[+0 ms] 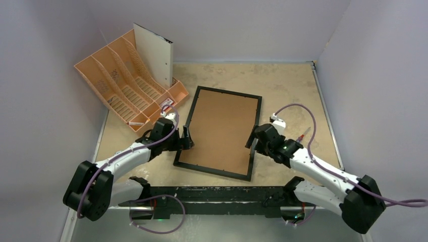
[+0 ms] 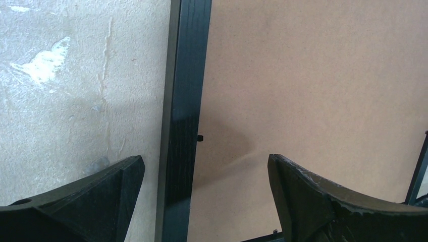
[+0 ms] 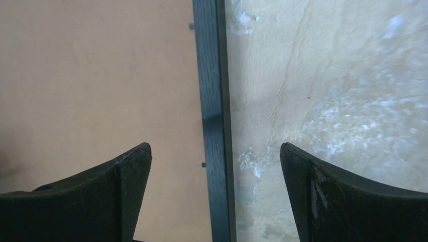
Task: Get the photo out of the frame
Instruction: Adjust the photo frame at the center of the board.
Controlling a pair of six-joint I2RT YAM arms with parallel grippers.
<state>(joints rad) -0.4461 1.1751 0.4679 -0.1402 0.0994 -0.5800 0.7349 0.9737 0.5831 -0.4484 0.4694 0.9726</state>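
The frame (image 1: 256, 124), thin and black, lies face down in the middle of the table with its brown fibreboard back (image 1: 219, 128) up. The photo is hidden. My left gripper (image 1: 185, 137) is open over the frame's left rail (image 2: 184, 101), one finger outside it and one over the board. My right gripper (image 1: 250, 137) is open astride the right rail (image 3: 214, 101) in the same way. Neither pair of fingers touches the rail. Small black retaining tabs (image 2: 200, 137) stick out from the rails onto the board.
An orange plastic file organiser (image 1: 126, 85) stands at the back left with a white sheet (image 1: 155, 54) upright in it. Grey walls close the table on the left, right and back. The arms' bases sit along the near edge.
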